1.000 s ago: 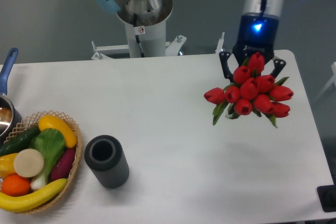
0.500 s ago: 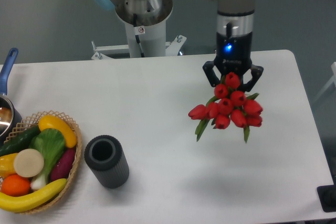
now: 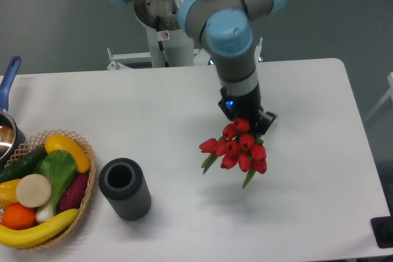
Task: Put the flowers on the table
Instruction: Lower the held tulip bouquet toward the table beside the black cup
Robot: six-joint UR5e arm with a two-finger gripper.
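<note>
Red tulip heads of the flowers (image 3: 238,150) cluster over the middle-right part of the white table (image 3: 184,102), blooms turned toward the camera with a few green leaf tips poking out below and to the left. The bunch is held up in the claw (image 3: 247,119), whose dark fingers close around the stems just behind the blooms; most of the stems are hidden by the flower heads and the claw itself. A faint shadow lies on the table beneath and beside the bunch. The arm (image 3: 230,35) reaches in from the grey base (image 3: 167,23) at the far edge of the table, its blue-capped joints bent over the flowers.

Well to the left stands a dark ribbed cylinder (image 3: 124,188), upright with its open mouth showing. Just beside it, at the left edge, a wicker basket (image 3: 87,179) holds vegetables and fruit. Behind the basket, a pot with a blue handle (image 3: 7,87) is cut off by the frame.
</note>
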